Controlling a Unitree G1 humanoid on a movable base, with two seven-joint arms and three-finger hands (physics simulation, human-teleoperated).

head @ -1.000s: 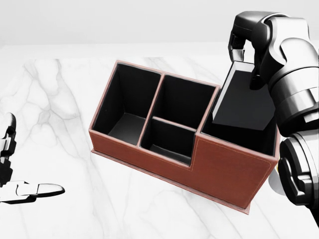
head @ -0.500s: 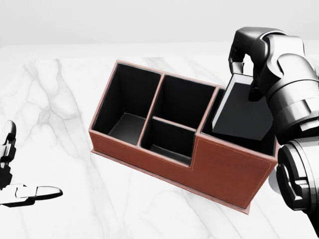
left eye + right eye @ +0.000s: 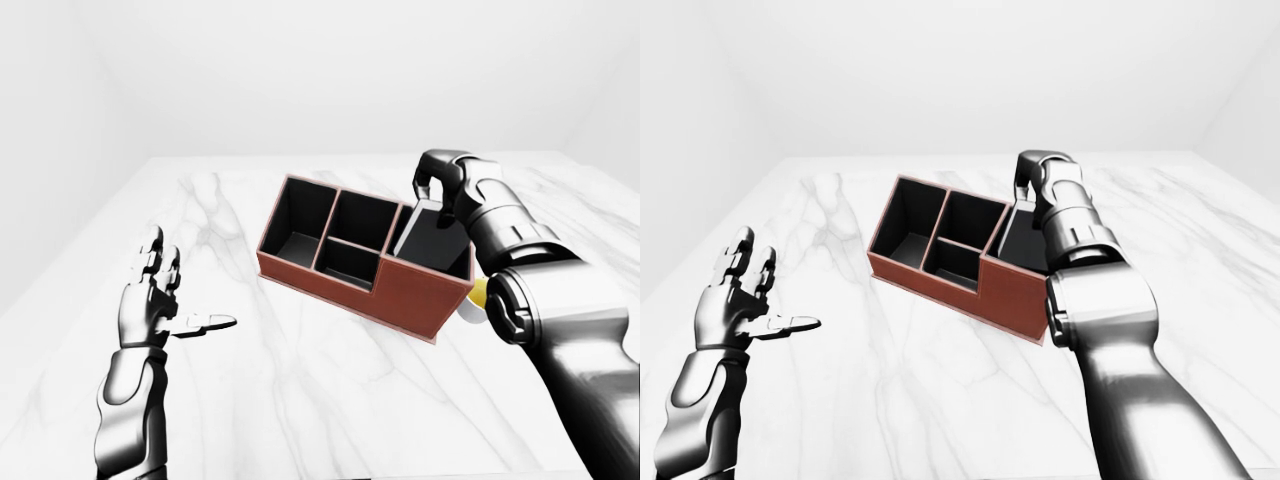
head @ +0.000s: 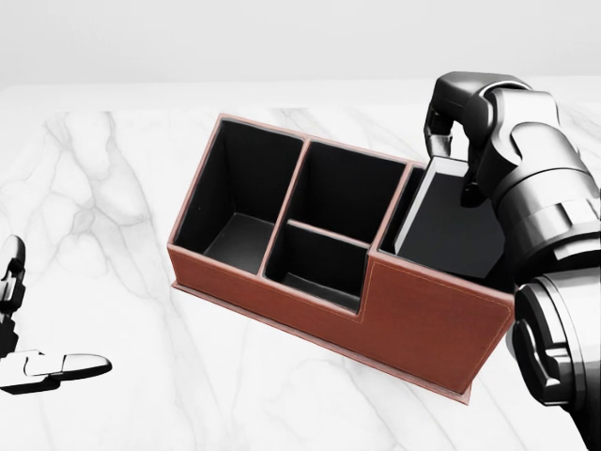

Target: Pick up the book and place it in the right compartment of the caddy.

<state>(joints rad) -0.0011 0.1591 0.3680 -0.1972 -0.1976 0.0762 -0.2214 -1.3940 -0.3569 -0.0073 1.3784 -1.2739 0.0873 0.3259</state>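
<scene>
Lower than a second ago, the black book (image 4: pixel 449 230) has sunk into the right compartment of the caddy (image 4: pixel 432 324), its bottom edge now hidden behind the red-brown wall where it earlier rode above the rim. It leans at a tilt, top edge toward the head view's upper right, with much of its dark cover showing above the compartment. The right hand (image 4: pixel 453 141) has come down with it and still grasps the book's top edge, fingers (image 4: pixel 437 127) curled over it from above and the metallic forearm filling the right side of the head view.

The caddy sits at an angle on the white marble tabletop (image 4: pixel 113 188), its black-lined left, middle and small lower compartments open to the camera and holding nothing visible. In the left-eye view a small yellow object (image 3: pixel 479 292) peeps out just beside the caddy's right end, mostly hidden by the robot's arm; what it is cannot be made out.

Well apart at the left, the left hand (image 3: pixel 160 295) hangs above the tabletop with fingers spread and thumb extended, gripping nothing and touching neither caddy nor book.
</scene>
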